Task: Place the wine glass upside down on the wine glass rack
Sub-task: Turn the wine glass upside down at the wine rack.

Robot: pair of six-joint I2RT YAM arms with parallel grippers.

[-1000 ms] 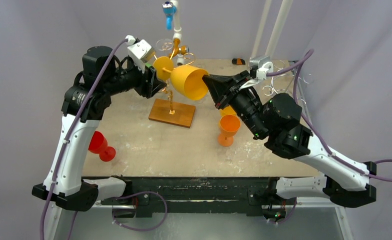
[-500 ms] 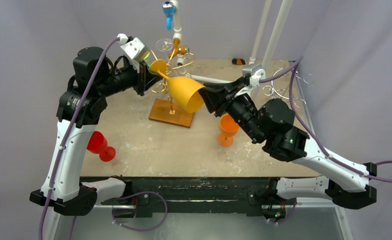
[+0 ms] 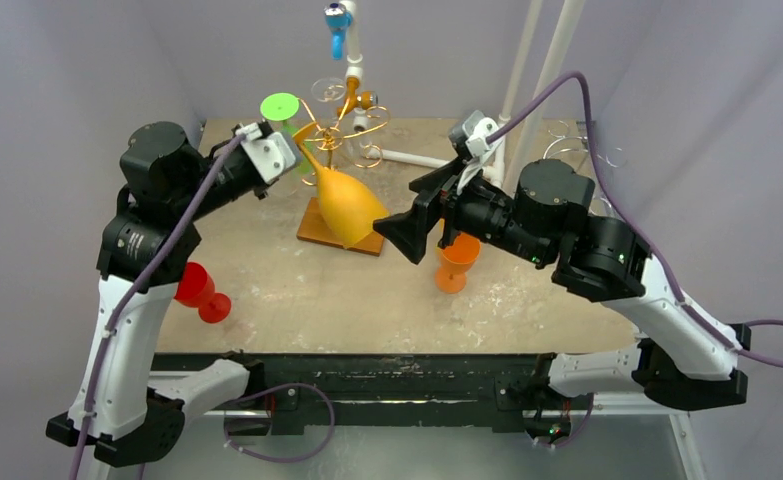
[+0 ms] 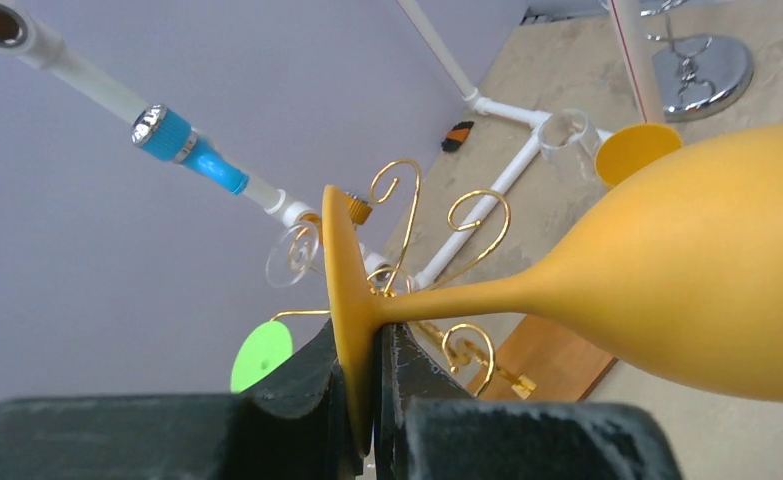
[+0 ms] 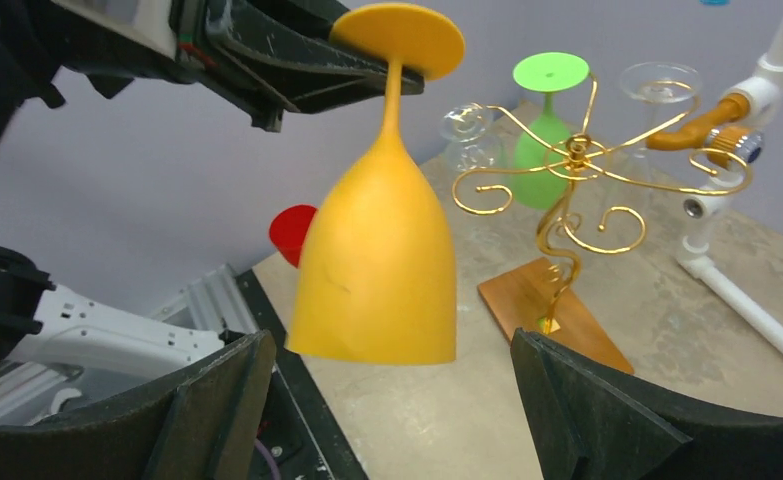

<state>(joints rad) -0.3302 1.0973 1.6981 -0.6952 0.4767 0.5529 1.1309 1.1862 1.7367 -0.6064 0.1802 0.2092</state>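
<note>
One yellow wine glass, bowl down, held in the air beside the gold rack at the worktop's 11 o'clock. Left claw: clamped tight on the glass's foot. Right claw: spread wide, empty, at the bowl's 3 o'clock.

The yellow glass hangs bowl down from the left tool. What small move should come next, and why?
Probably the right tool should move in a little and close on the yellow glass's bowl, so that the left tool can let go. The left tool grips the foot, the mouth points down, and the right tool stands open, off the glass.
</note>
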